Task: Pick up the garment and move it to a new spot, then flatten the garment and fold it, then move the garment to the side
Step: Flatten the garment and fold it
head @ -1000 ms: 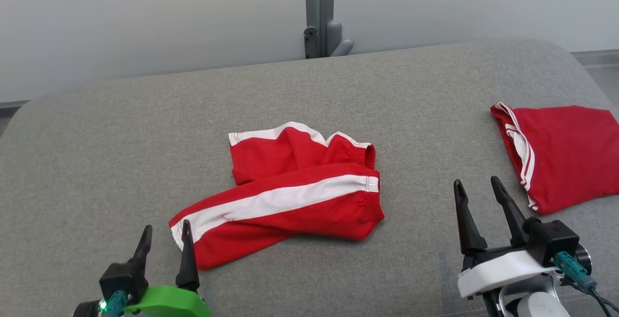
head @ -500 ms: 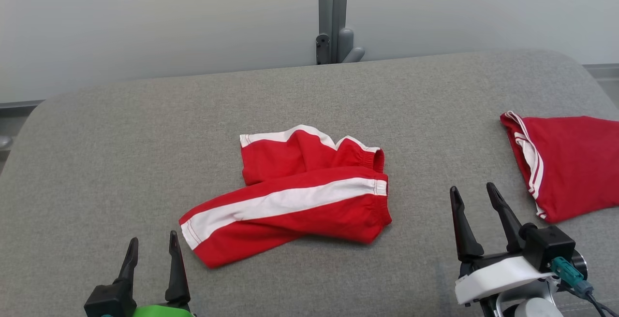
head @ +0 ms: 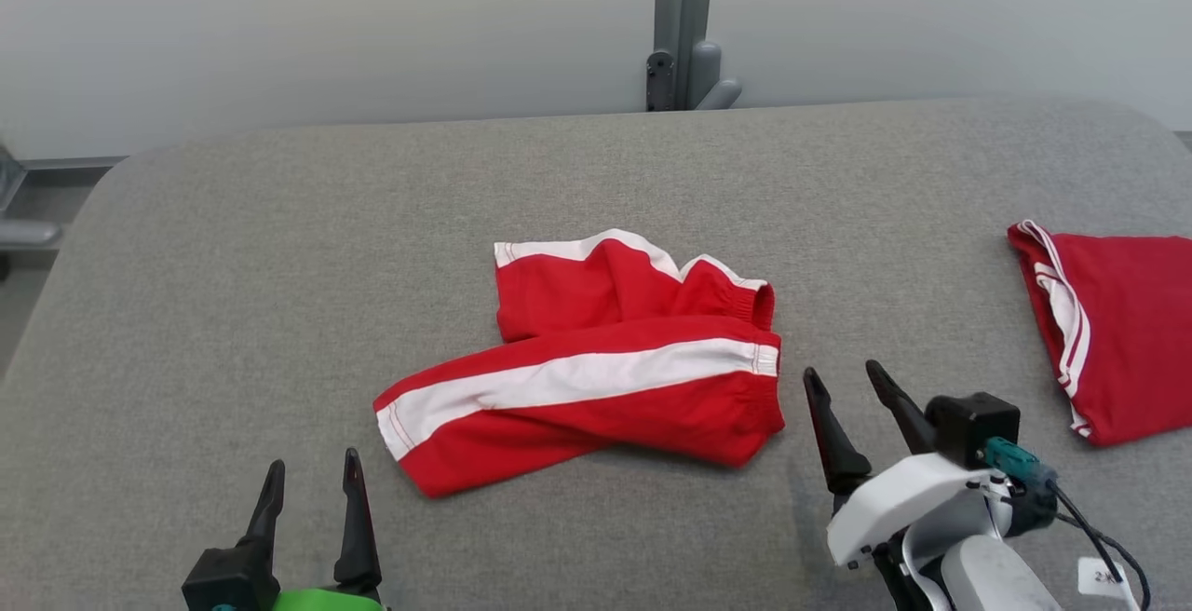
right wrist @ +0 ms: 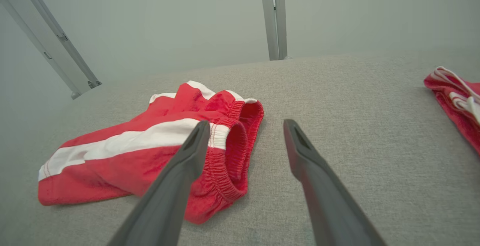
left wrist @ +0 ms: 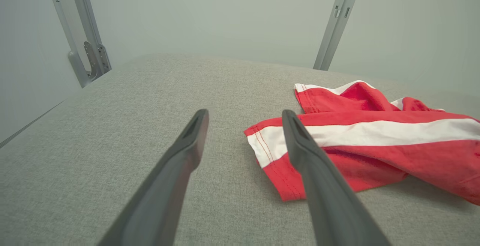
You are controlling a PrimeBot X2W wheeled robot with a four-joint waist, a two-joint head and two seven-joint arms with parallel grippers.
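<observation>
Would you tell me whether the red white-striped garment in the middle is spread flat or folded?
Folded over, not flat: the red white-striped garment lies doubled on itself, layers overlapping, on the grey fabric surface.

Cloth and hardware lost at the edges

The second garment (head: 1122, 322) runs off the right edge of the head view and of the right wrist view. The shorts (head: 596, 378) lie folded over themselves, so their lower layers are hidden, and the left wrist view cuts them at its right edge. The left gripper (head: 314, 460) loses its body below the bottom edge. Print on the tag (head: 1103, 577) is too small to read.
</observation>
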